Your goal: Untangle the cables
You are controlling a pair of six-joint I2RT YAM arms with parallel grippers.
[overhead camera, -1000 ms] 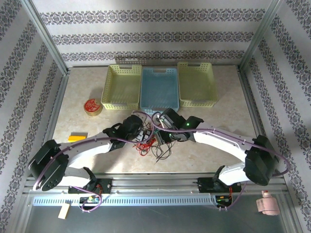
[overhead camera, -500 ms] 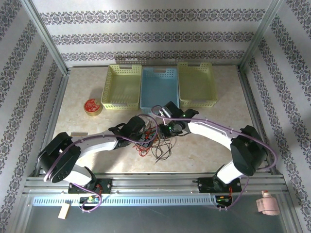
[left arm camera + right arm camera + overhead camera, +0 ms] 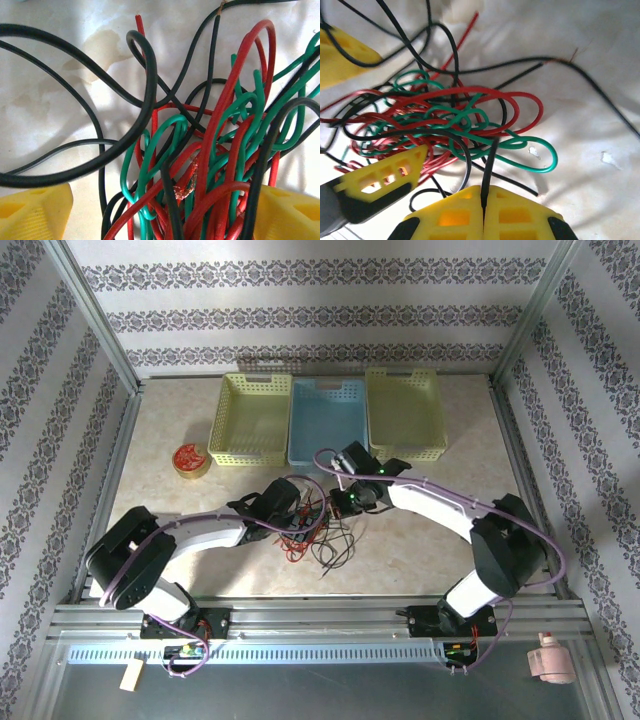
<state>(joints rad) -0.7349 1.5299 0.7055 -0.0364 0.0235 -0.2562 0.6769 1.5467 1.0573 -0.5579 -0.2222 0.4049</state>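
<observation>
Cables [image 3: 318, 535]: a red, green and black tangle lying on the tabletop [image 3: 420, 562] at centre, between the two arms' hands. To the far left, a round tin [image 3: 190, 460] stands well apart. Left hand [image 3: 160, 215]: fingers [image 3: 32, 210] spread wide, one on either side of the bundle, strands crowded in the gap; whether any pad touches them cannot be told. Right hand [image 3: 483, 212], just right of the tangle: fingers pressed together, pinching a black cable [image 3: 489, 165] that rises from the seam into the knot. Behind, three baskets [image 3: 328, 425] sit side by side: yellow, blue, yellow.
</observation>
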